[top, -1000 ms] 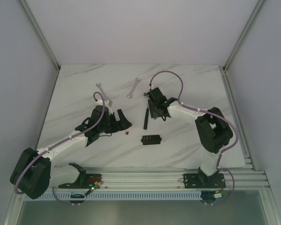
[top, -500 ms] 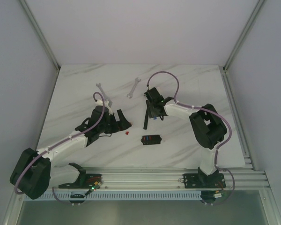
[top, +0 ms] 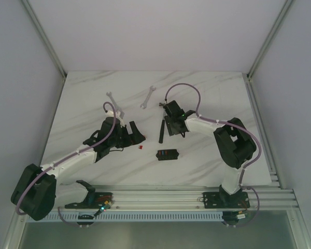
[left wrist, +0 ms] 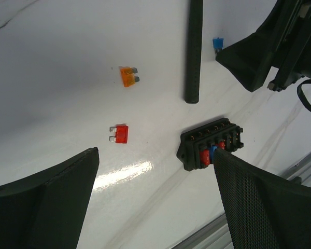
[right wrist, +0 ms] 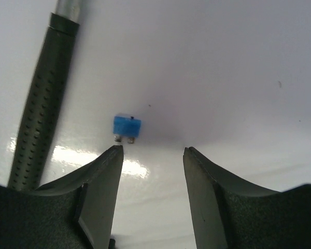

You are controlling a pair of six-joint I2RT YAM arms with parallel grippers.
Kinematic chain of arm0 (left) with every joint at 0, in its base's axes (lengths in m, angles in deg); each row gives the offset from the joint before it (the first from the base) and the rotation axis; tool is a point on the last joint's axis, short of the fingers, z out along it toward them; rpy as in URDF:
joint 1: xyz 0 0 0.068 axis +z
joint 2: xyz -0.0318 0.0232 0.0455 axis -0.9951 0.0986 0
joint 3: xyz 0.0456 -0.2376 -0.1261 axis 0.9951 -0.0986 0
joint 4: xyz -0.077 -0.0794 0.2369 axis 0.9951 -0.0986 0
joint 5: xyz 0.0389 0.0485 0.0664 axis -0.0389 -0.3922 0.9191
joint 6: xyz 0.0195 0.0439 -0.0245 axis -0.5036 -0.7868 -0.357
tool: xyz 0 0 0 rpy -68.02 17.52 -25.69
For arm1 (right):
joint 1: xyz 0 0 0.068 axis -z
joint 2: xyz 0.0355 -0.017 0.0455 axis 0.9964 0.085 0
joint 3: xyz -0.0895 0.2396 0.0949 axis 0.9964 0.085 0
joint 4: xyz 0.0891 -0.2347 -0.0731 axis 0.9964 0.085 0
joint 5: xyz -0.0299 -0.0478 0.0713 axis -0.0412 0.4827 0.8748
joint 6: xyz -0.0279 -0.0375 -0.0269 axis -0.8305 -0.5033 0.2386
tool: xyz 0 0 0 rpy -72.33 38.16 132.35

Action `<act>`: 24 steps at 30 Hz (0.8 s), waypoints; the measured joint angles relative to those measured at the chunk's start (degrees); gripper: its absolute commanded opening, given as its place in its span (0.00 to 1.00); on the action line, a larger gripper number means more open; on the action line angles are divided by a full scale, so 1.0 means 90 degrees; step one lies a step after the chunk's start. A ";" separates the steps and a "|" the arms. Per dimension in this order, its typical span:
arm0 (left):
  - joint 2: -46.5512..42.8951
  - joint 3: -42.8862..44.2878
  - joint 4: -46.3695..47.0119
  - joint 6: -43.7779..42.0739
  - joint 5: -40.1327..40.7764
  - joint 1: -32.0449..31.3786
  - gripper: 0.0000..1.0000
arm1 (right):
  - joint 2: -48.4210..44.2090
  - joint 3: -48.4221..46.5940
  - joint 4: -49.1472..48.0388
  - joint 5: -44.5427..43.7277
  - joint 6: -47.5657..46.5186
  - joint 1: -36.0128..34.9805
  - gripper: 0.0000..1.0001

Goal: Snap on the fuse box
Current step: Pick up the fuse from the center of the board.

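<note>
The fuse box is a small black block with red and blue fuses on its face, lying flat on the marble table near the front. In the left wrist view the fuse box sits just beyond my right fingertip. My left gripper is open wide over bare table, and from above the left gripper is left of the box. My right gripper is open with nothing between its fingers, and a loose blue fuse lies just ahead of its left fingertip. Seen from above, the right gripper hovers behind the box.
A black-handled hammer lies just left of the right gripper, and its handle runs along that view's left side. A loose red fuse and an orange fuse lie ahead of the left gripper. Two wrenches lie farther back.
The right arm swung a little to the left and then back, staying beside the hammer. The left arm and the fuse box have not moved.
</note>
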 measured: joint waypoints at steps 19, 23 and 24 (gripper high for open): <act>0.0000 0.0000 -0.0015 0.0002 0.0000 0.0000 1.00 | 0.0177 -0.1120 0.0787 0.0308 0.0954 0.0119 0.48; 0.0000 0.0000 -0.0015 0.0000 0.0000 -0.0002 1.00 | 0.0420 -0.1219 0.0993 0.0311 0.1115 0.0119 0.47; 0.0000 0.0000 -0.0015 0.0000 0.0000 -0.0002 1.00 | 0.0476 -0.1239 0.1049 0.0311 0.1141 0.0119 0.47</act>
